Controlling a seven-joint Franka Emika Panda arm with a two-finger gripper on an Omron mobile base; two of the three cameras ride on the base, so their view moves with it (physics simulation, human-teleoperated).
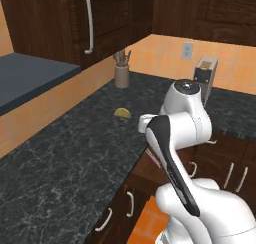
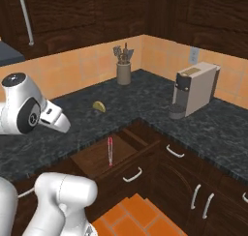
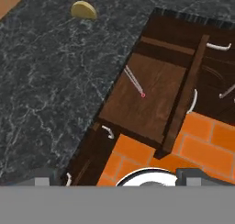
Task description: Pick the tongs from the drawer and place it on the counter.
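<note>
The drawer (image 2: 97, 158) stands pulled open below the counter (image 2: 145, 99). The tongs (image 2: 110, 150) lie flat on its wooden floor, slim silver arms with a pink end. From the hand view I look down on the drawer (image 3: 156, 108), with the tongs (image 3: 134, 83) near its middle and the counter (image 3: 46, 81) to its left. My gripper (image 3: 119, 176) hangs well above the drawer, open, its fingertips (image 3: 43, 178) far apart with nothing between them. In the left base view my arm hides most of the drawer (image 1: 145, 170); a bit of the tongs (image 1: 154, 159) shows beside it.
A small yellow half-round item (image 2: 99, 106) lies on the counter behind the drawer. A brown crock of utensils (image 2: 124, 71) stands by the wall, a coffee machine (image 2: 194, 87) at the right. Cabinet doors with silver handles (image 2: 175, 152) flank the drawer above an orange tile floor (image 3: 202, 145).
</note>
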